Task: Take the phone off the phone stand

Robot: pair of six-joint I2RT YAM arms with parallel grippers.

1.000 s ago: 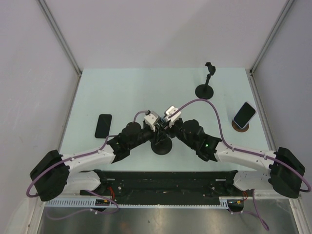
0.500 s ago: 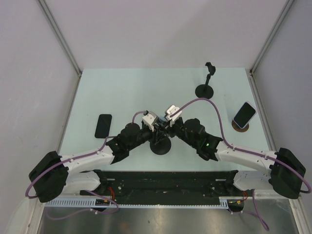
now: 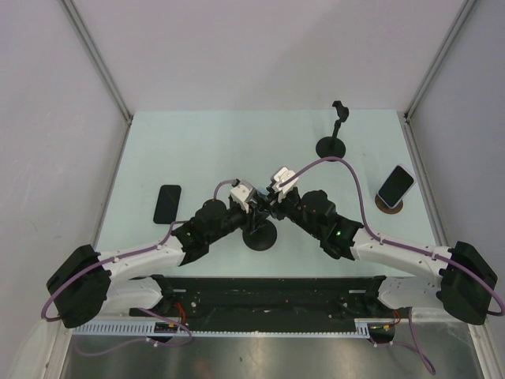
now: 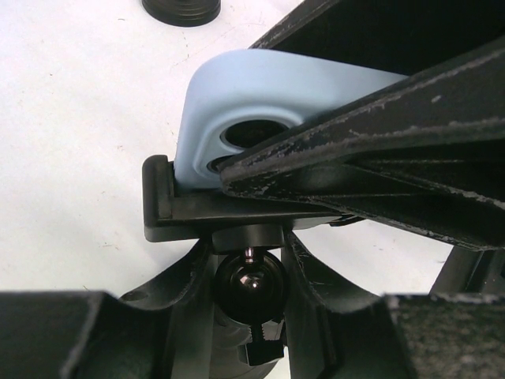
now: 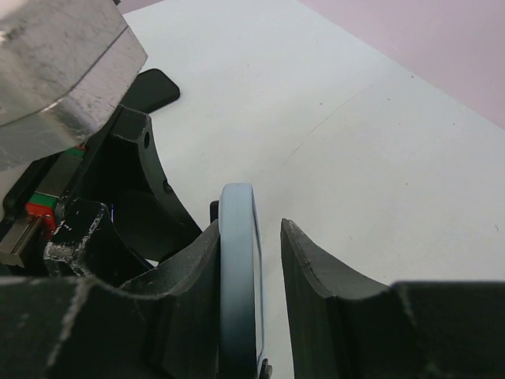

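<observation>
The phone (image 4: 237,103) has a pale blue case and stands on edge in the black phone stand (image 4: 170,207) at mid-table. My left gripper (image 4: 246,246) is shut on the stand's black ball joint (image 4: 251,286) just under the cradle. My right gripper (image 5: 251,229) straddles the phone (image 5: 238,260) from the side. Its left finger (image 5: 185,276) lies against the phone's back, and a narrow gap separates the right finger (image 5: 316,276) from the screen. In the top view both grippers meet over the stand's round base (image 3: 260,238), and the phone is hidden between them.
A second black stand (image 3: 334,136) is at the back right. A phone on a brown round pad (image 3: 395,188) sits near the right edge. A black phone (image 3: 167,203) lies flat on the left. Side walls border the table.
My right gripper's jaws have narrowed around the phone, and the right wrist has shifted slightly. My left gripper has kept its hold on the stand.
</observation>
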